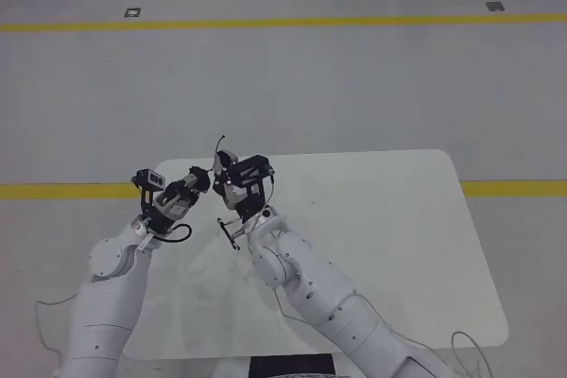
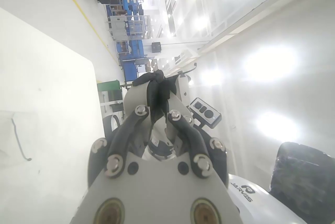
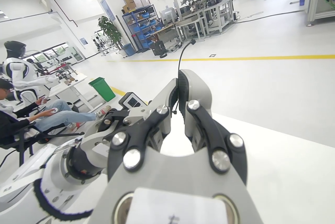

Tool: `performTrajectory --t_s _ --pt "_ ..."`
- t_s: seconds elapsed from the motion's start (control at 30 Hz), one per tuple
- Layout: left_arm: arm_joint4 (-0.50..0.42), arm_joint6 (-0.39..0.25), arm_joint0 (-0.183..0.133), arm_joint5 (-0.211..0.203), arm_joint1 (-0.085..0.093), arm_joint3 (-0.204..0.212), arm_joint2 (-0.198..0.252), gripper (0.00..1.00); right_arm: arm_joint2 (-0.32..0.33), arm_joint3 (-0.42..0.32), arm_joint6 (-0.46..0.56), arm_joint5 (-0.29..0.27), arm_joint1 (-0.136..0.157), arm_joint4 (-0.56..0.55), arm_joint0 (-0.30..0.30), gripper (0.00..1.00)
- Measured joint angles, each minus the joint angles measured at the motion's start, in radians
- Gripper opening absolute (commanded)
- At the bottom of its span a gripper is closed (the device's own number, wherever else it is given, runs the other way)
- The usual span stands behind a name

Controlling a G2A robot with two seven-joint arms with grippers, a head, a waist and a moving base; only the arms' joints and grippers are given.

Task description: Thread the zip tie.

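Zip tie [image 3: 181, 56]: thin black strap, slightly curved; small square head at the free upper end; lower end clamped between the closed fingers of the right gripper [image 3: 179, 85]; held upright, clear of the table [image 1: 378, 236].

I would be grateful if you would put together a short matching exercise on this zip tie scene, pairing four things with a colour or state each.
Things:
1. zip tie
2. table
3. floor line
4. left end effector

Descriptions:
A. yellow
B. shut, fingertips together
C. black, pinched in the right end effector
D. white

Pairs: 1-C, 2-D, 3-A, 4-B.
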Motion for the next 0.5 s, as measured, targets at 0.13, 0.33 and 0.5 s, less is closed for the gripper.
performTrajectory --t_s 0.13,0.33,0.5 --pt "0.006 0.001 -0.001 0.0 0.0 -0.003 -0.001 0.0 0.001 0.0 0.0 0.0 0.0 0.002 0.0 0.0" --pt "0.006 0.003 -0.001 0.0 0.0 -0.003 -0.001 0.0 0.001 0.0 0.0 0.0 0.0 0.002 0.0 0.0" --pt "0.034 0.045 0.002 0.0 -0.001 -0.008 0.007 0.0 0.001 0.0 0.0 0.0 0.0 0.002 0.0 0.0"
